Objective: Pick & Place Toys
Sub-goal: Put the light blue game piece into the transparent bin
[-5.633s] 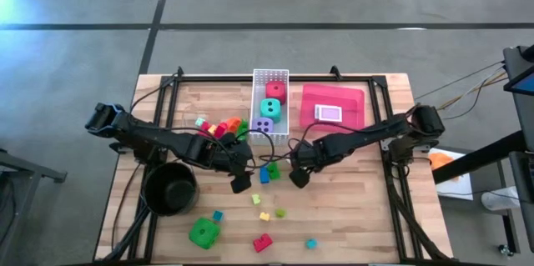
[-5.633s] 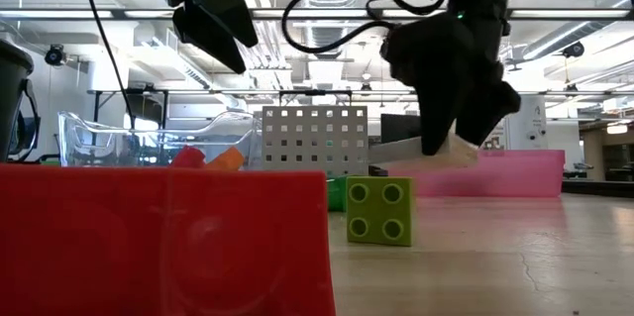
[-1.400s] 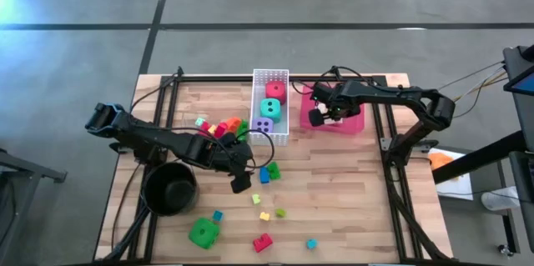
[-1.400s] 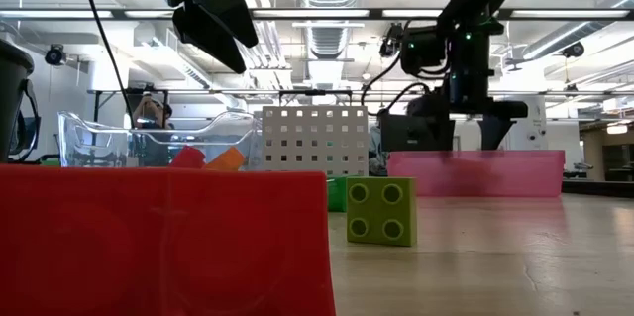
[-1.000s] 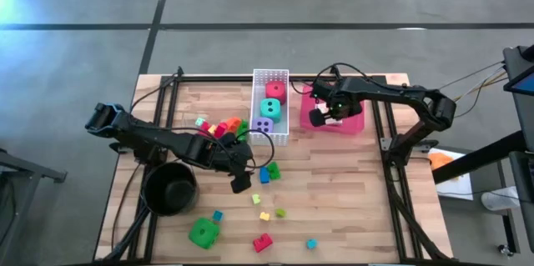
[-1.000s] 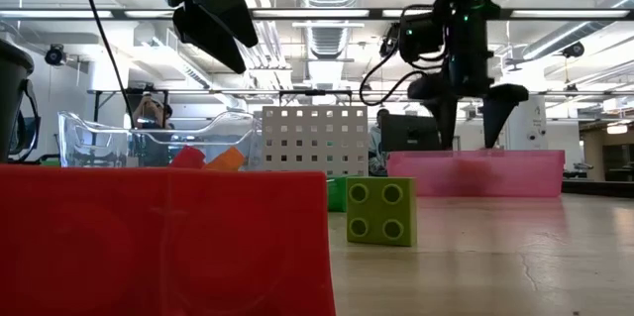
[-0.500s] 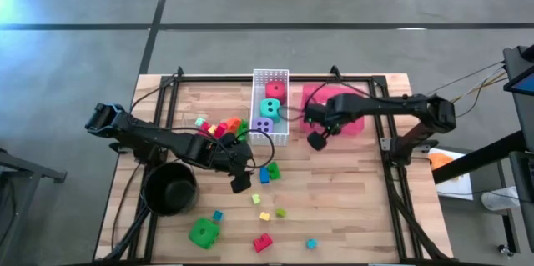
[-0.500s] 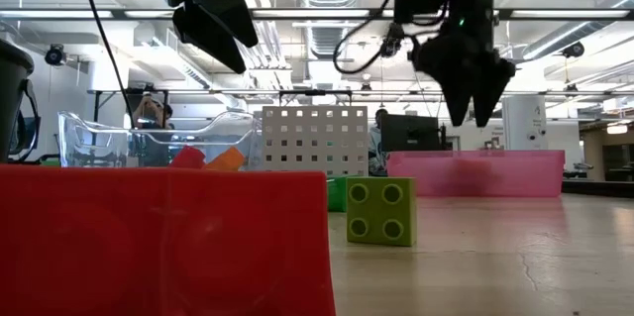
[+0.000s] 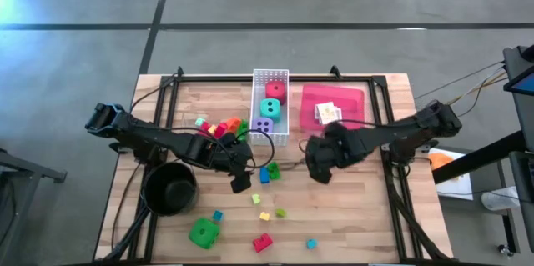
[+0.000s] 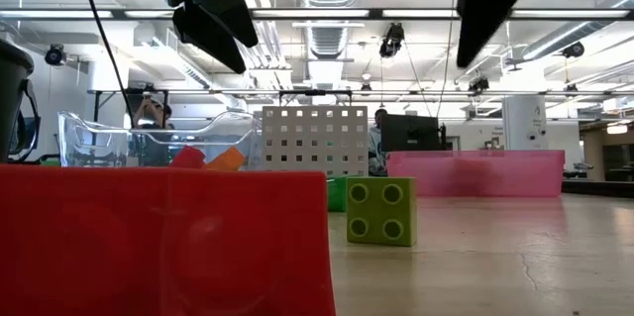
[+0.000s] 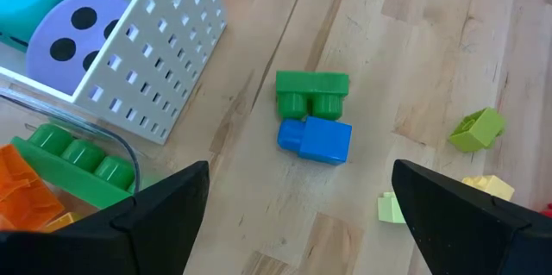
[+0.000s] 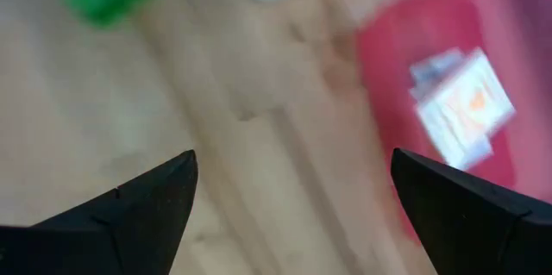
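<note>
My left gripper (image 9: 240, 184) (image 11: 300, 171) hangs open and empty above the table's middle, over a green brick (image 11: 312, 90) and a blue brick (image 11: 316, 140) that lie side by side. My right gripper (image 9: 319, 171) (image 12: 293, 159) is open and empty, just near of the red tray (image 9: 350, 97), where card packs (image 9: 327, 112) lie flat. Red, teal and purple dice sit in the white basket (image 9: 270, 74). A green die (image 9: 204, 233) and small bricks, such as a red one (image 9: 263, 243) and a yellow one (image 9: 264, 215), lie near the front.
A round black pot (image 9: 170, 188) stands at the front left. A clear container (image 9: 221, 127) with orange, red and green bricks sits left of the basket. Bare wood lies at the table's right front.
My right gripper has left the red tray and gone toward the table's near edge, rising in the low view. The card packs in the tray, covered by the gripper before, now show. My left arm has kept still.
</note>
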Action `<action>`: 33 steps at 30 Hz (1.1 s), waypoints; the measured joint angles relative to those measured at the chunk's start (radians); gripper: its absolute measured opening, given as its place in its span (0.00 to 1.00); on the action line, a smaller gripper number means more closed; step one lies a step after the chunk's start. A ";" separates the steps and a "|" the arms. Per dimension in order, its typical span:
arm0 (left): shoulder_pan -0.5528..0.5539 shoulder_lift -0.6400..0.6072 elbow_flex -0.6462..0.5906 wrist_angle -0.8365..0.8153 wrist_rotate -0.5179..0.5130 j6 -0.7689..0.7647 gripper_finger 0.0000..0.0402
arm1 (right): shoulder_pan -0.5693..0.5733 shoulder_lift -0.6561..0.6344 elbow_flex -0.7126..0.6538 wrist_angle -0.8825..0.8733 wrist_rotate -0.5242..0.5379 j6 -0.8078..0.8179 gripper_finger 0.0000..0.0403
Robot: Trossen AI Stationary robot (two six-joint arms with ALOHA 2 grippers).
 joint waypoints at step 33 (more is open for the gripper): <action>0.000 0.000 0.000 0.141 0.008 -0.053 0.91 | 0.495 0.015 -0.214 0.579 -0.114 0.010 0.93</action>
